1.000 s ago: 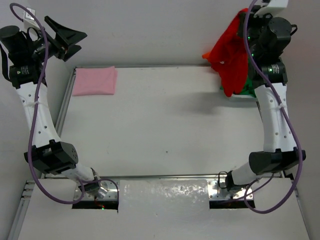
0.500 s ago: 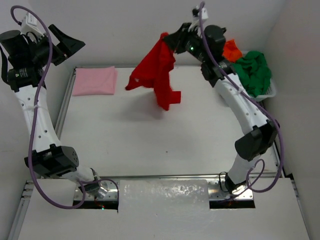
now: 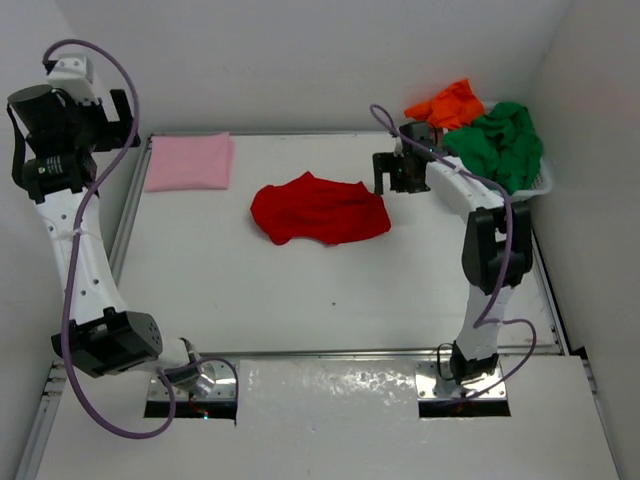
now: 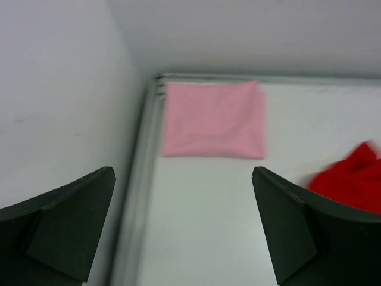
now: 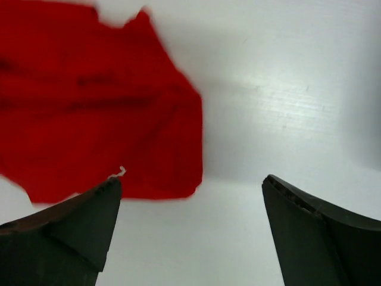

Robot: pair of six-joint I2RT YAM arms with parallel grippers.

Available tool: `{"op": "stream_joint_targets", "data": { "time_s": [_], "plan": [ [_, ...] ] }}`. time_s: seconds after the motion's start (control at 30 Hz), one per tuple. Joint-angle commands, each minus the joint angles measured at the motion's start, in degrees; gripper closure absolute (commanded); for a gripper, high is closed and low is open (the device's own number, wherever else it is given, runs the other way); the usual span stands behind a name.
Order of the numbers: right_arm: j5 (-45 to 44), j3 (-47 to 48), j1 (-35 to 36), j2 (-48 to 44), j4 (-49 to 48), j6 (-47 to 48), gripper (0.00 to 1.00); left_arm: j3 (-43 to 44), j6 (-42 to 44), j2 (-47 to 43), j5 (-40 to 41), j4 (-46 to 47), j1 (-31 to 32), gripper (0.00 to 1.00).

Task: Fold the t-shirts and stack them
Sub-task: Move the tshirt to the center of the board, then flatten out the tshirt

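Your right gripper (image 5: 191, 180) and left gripper (image 4: 183, 176) both gape empty, so pinch opposite edges of the red shirt (image 3: 320, 210) crumpled on the table (image 3: 250, 300) (pink shirt (image 3: 190, 162) lies folded far-left) and spread it flat.

There are four t-shirts, one pink (image 3: 190, 162), one red (image 3: 318, 210), one green (image 3: 505, 145), one orange (image 3: 452, 103), plus one mesh basket (image 3: 541, 183) and one table (image 3: 300, 290).

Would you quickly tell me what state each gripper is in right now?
Left gripper: open, holding nothing.
Right gripper: open, holding nothing; the red t-shirt lies free on the table.
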State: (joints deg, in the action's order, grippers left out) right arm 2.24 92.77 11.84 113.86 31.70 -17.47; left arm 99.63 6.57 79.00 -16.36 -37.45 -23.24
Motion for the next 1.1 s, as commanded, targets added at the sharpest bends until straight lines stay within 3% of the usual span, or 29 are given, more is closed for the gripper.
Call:
{"op": "stream_joint_targets", "data": {
  "time_s": [0.0,0.03,0.07,0.1,0.17,0.2,0.27,0.3,0.43,0.53,0.6,0.67,0.7,0.8,0.83,0.93,1.07],
  "plan": [
    [-7.80,-5.30,7.75,-14.00,-6.68,13.85,0.03,-2.33,27.00,-1.66,9.94,3.00,-0.40,0.00],
    [-5.08,-8.89,8.81,-15.41,-8.74,14.31,0.13,-2.34,31.53,-1.92,9.68,2.30,-0.22,0.00],
    [-2.09,-9.88,9.86,-16.38,-9.98,16.22,0.43,-2.43,34.80,-2.18,10.64,1.86,0.21,0.00],
    [2.29,-10.33,13.01,-16.13,-10.86,17.46,0.99,-1.73,38.31,-2.45,11.17,2.20,0.30,0.00],
    [4.70,-10.95,16.97,-14.04,-9.57,24.56,1.00,0.11,38.96,-2.19,12.48,2.82,0.13,0.00],
    [3.83,-10.60,20.91,-12.98,-6.51,30.95,0.80,1.34,35.91,-2.45,13.54,3.43,0.13,0.01],
    [-2.14,-9.98,23.84,-10.52,-4.47,34.60,0.54,1.35,34.04,-3.24,14.78,4.93,0.04,0.01],
    [-2.15,-9.89,23.85,-8.07,-3.33,34.35,0.34,0.05,34.30,-4.02,14.60,4.58,0.04,0.01],
    [1.70,-9.63,24.20,-1.38,-2.78,33.30,0.22,-3.56,32.82,-4.47,12.06,-0.76,0.04,0.00],
    [0.85,-7.18,25.78,4.60,-2.88,33.38,0.19,-7.78,29.21,-4.47,10.22,-3.32,0.04,0.00],
    [-1.87,-4.72,26.48,8.28,-2.26,33.29,0.20,-8.66,27.10,-4.56,9.07,-5.08,0.04,0.00],
    [-8.55,-4.01,27.45,9.70,-3.84,31.98,0.31,-10.07,25.52,-4.91,8.19,-5.70,0.04,0.00],
    [-8.83,-4.09,27.45,10.32,-4.28,30.93,0.53,-10.77,25.08,-4.91,8.19,-6.05,0.22,0.00],
    [-6.73,-5.58,27.98,9.36,-6.65,28.91,0.95,-11.57,24.72,-5.26,8.36,-7.02,0.04,0.00],
    [-5.94,-6.54,28.94,7.44,-9.18,28.47,1.00,-12.18,24.29,-5.44,8.80,-7.02,0.04,0.00],
    [-2.60,-8.23,31.66,3.40,-11.14,28.90,1.00,-13.41,23.41,-5.53,9.06,-7.02,0.04,0.01],
    [3.72,0.36,35.44,-1.88,-8.15,27.76,1.00,-15.08,22.26,-5.44,8.89,-5.71,0.13,0.02]
  ]
}}
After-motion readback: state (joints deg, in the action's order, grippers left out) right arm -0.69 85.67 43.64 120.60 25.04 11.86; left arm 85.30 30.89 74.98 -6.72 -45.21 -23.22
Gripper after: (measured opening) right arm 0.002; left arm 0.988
